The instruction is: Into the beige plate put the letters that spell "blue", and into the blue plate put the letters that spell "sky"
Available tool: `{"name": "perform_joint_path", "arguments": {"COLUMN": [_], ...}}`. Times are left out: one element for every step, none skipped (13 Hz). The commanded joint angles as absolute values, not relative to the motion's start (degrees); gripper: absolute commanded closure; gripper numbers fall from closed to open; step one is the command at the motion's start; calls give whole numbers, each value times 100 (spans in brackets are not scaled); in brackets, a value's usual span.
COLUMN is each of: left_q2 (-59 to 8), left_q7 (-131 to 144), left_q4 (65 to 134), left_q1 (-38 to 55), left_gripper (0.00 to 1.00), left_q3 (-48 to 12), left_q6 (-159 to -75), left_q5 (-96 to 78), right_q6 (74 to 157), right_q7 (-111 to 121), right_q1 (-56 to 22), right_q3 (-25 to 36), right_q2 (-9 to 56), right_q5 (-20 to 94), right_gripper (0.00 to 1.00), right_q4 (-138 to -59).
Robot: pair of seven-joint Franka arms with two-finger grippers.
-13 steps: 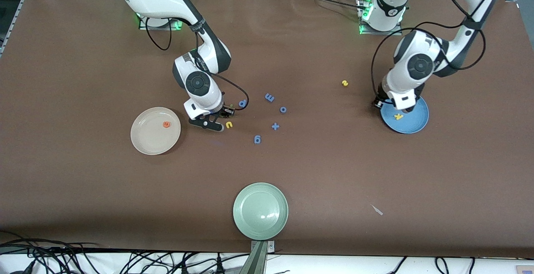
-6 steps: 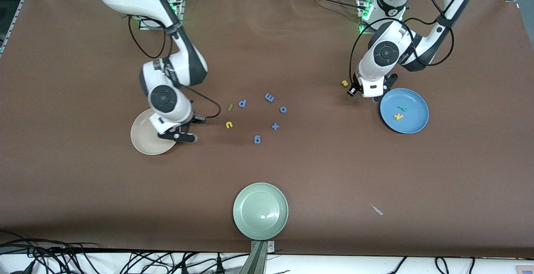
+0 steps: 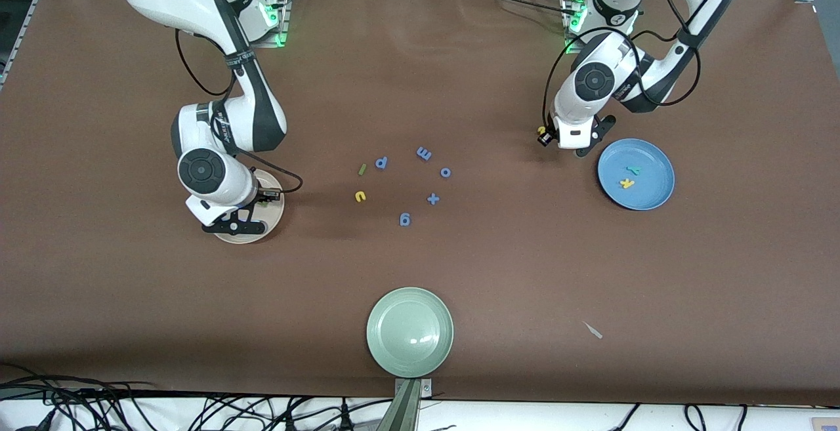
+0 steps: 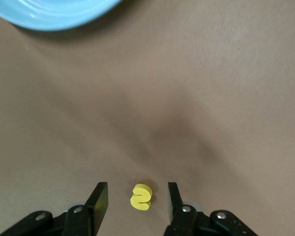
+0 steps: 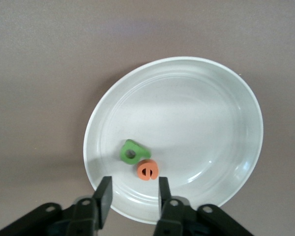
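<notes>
Risk sits with the yellow s (image 4: 141,196): left end effector (image 4: 137,201) straddles it, fingers apart, while right end effector (image 5: 132,196), released, hangs over the beige plate (image 5: 226,98); an off-centre squeeze could flick it away.

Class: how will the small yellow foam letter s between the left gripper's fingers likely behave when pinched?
The small yellow foam letter s lies flat, so it is unlikely to roll. It looks thick and soft, so probably light and squashy. The open left gripper straddles it.
</notes>
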State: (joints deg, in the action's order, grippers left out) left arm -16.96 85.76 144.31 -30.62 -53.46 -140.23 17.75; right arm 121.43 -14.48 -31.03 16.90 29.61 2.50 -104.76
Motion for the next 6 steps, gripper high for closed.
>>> {"name": "perform_joint_path", "arguments": {"left_q2": [-1854,-1881,-1933,-1942,-1934,-1942], "left_q7": [8587,8596,8587,8587,8596,8596], "left_q4": [14528,14537,14589,14633,14695,14713], "left_q1": [-3103,-3094,-3085,-3085,-3094,-3094], "left_gripper": [44,44,45,45,45,46], "left_q3": [-5361,-5361,-5353,-5353,-5353,-5353], "left_q6": [-14264,-14334,-14413,-14449,-14449,-14449], "left_q5": [1977,1969,1977,2073,2161,2171], "right_q6": [12067,12050,11998,11997,11988,12049], "right_q7": [-1371,-1441,-1624,-1896,-2107,-2396], "right_q1": [-3155,-3155,-3181,-3190,-3199,-3217], "right_q3": [1723,1697,1644,1487,1337,1197], "right_q2": [2909,2900,2883,2883,2883,2892], "right_q5": [360,360,421,639,789,878], "right_gripper": [30,30,30,30,30,30], "right_q4": [-10477,-10468,-10442,-10407,-10380,-10380]}}
